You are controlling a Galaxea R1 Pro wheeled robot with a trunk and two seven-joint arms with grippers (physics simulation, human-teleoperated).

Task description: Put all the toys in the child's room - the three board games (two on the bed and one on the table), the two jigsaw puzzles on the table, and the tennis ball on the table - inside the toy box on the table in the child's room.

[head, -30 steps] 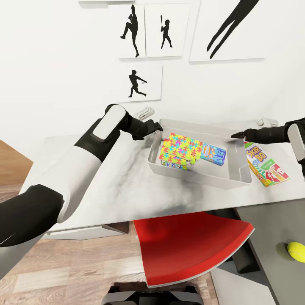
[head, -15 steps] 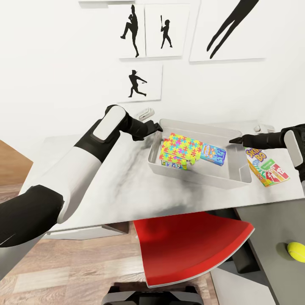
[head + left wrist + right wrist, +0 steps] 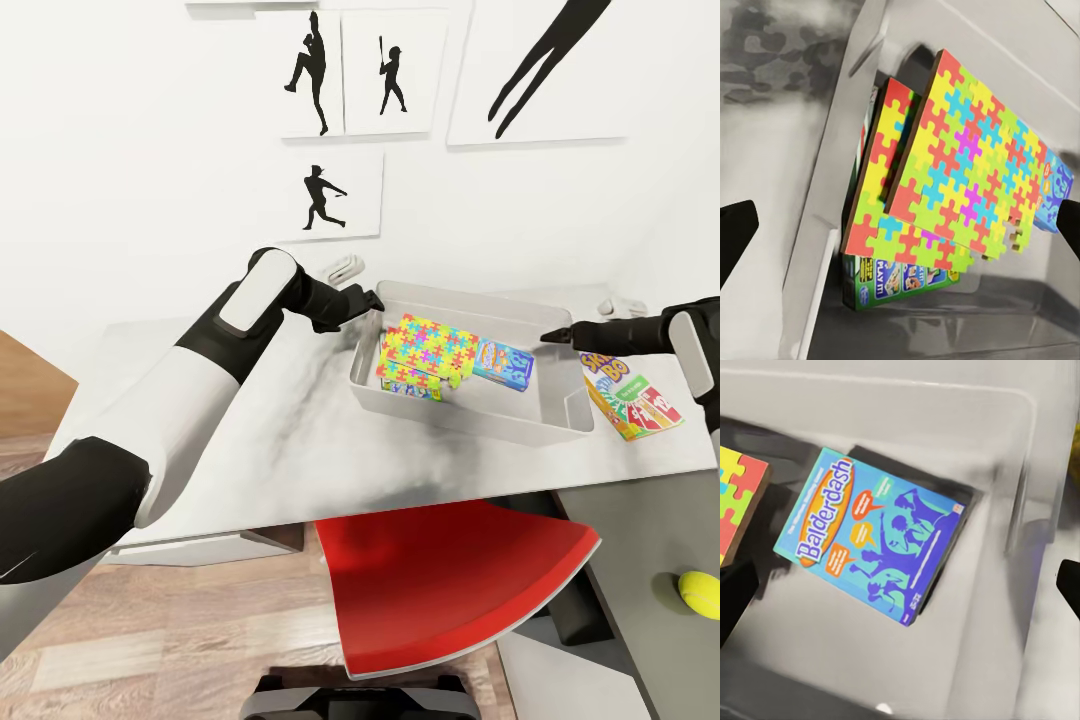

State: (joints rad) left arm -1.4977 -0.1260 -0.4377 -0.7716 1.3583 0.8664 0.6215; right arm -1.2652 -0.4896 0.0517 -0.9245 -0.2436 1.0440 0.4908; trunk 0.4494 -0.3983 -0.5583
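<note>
- Both sets of jaws stand apart and hold nothing: the right gripper (image 3: 556, 334) hangs over the toy box's far right rim, and the left gripper (image 3: 372, 298) sits at its far left corner.
- Inside the toy box (image 3: 467, 415) lie two jigsaw puzzles (image 3: 960, 172), stacked askew on a green board game (image 3: 896, 277), with the Balderdash box (image 3: 874, 540) beside them.
- Outside it, the Skip-Bo game (image 3: 630, 394) lies flat on the table (image 3: 250, 440) just right of the toy box, and the tennis ball (image 3: 695, 590) rests well off to its near right, on a lower grey surface.
- Risk: Skip-Bo is thin and flat, so the fingers may slide over it or push it toward the table edge.
- Risk: the ball could roll if nudged.
- Risk: the right arm could clip the box wall.
</note>
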